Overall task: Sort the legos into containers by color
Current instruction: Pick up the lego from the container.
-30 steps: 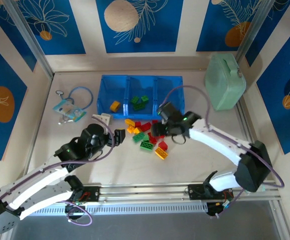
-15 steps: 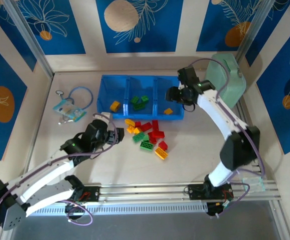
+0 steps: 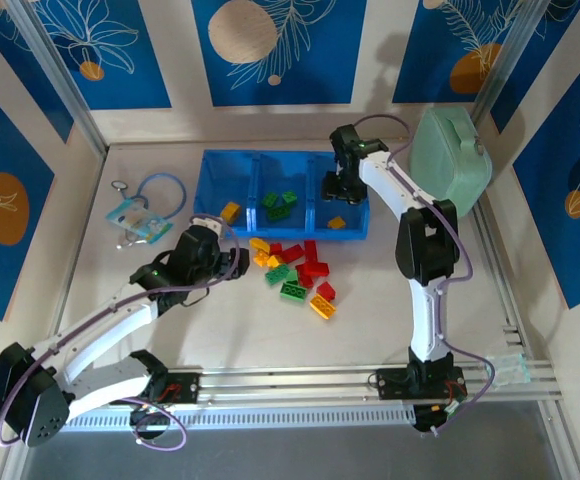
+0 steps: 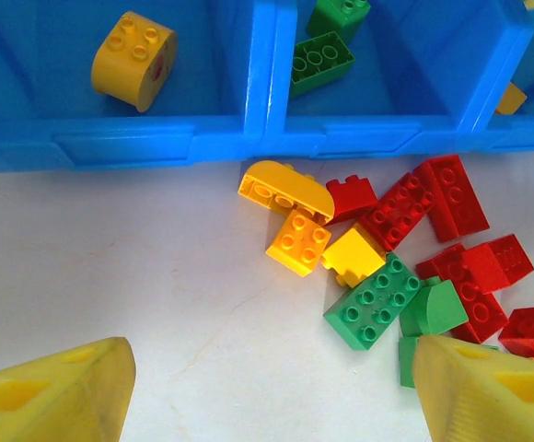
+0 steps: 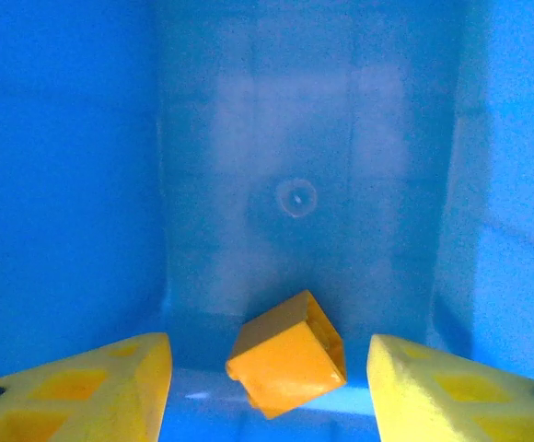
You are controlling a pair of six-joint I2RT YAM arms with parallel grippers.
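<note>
Right tool released, jaws spread and empty, above the right-hand compartment of the long translucent blue plastic tray. One small orange studded brick lies on that compartment's floor. Left tool released, empty, over the pale table, near the loose pile of red, green and yellow bricks.

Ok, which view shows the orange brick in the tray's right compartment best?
The right wrist view: the orange brick sits large and close, tilted on the floor of the compartment. The top external view shows it as a small orange speck; the left wrist view catches just a sliver at its right edge.
</note>
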